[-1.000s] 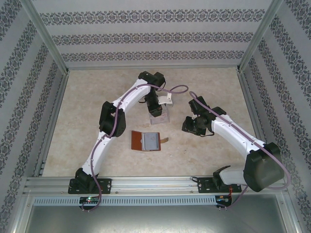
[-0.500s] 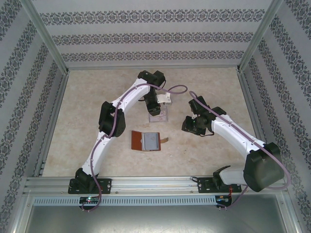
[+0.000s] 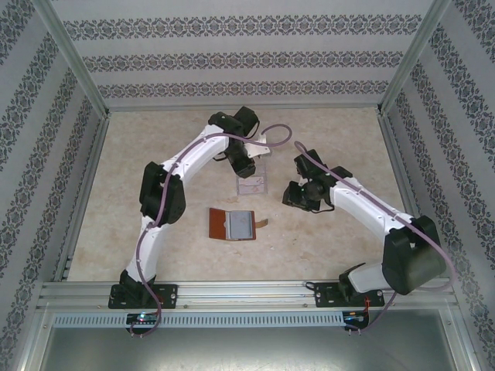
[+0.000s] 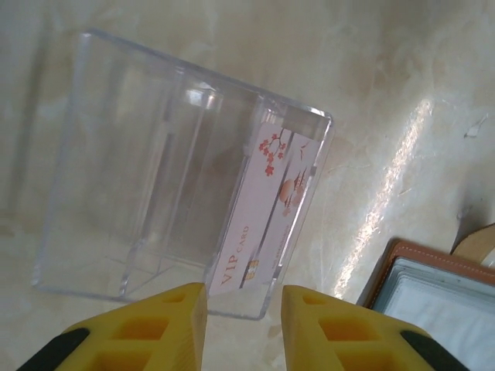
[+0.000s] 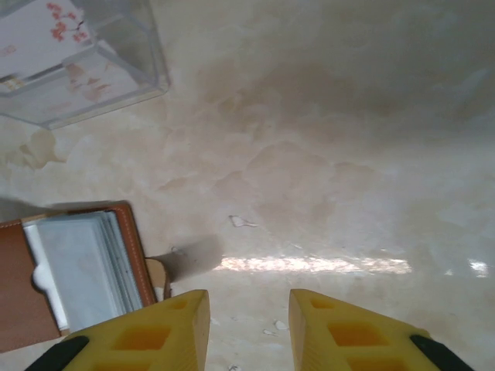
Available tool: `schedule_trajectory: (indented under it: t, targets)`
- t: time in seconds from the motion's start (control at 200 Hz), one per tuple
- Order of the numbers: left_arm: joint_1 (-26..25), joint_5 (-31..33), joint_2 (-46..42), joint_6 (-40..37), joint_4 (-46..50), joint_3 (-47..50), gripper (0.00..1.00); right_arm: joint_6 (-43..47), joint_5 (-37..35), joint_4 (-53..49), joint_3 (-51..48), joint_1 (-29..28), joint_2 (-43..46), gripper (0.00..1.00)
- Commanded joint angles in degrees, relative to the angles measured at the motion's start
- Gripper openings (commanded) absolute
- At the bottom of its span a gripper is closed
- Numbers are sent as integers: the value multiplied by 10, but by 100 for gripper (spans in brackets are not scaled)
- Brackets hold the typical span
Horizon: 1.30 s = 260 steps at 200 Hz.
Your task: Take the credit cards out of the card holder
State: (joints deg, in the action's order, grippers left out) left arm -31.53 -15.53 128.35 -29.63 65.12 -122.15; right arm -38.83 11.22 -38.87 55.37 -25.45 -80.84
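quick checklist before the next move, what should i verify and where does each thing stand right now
1. Left gripper empty, jaws apart: ok.
2. Pink VIP card sitting inside the clear rack, not pinched by the fingers: ok.
3. Card holder lying open on the table, pockets facing up: ok.
4. Right gripper empty, jaws apart, beside the card holder: ok.
5. Whether more cards remain inside the card holder: cannot tell.

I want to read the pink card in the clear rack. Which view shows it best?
Left wrist: the pink card is close up, VIP lettering readable. Right wrist cuts it off at the edge; top external shows a tiny pale patch.
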Motion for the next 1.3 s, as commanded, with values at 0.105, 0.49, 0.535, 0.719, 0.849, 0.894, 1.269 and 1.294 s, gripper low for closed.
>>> schedule_trajectory:
  t: [0.105,0.49,0.535,0.719,0.849,0.894,1.269,1.294]
  targets:
    - [1,-2,-83,189,-120,106,32,-14,40,26,29,-40,-39,34]
    - [1,93,-203,369,-190,287,31,-27,71,41,70,-105,-109,34]
    - [1,94,-217,388,-199,308,31,-27,73,41,71,-108,-117,34]
    - [1,76,-265,469,-241,391,31,-28,80,41,74,-115,-148,33]
    - [2,63,-295,517,-271,438,31,-25,82,39,72,-118,-163,33]
    - [1,58,-303,534,-281,451,31,-22,81,37,72,-118,-167,32]
    - [0,-8,-368,635,-359,557,29,-11,74,31,58,-118,-187,27]
    - [-1,-11,-372,638,-361,563,29,-10,73,30,58,-117,-187,26]
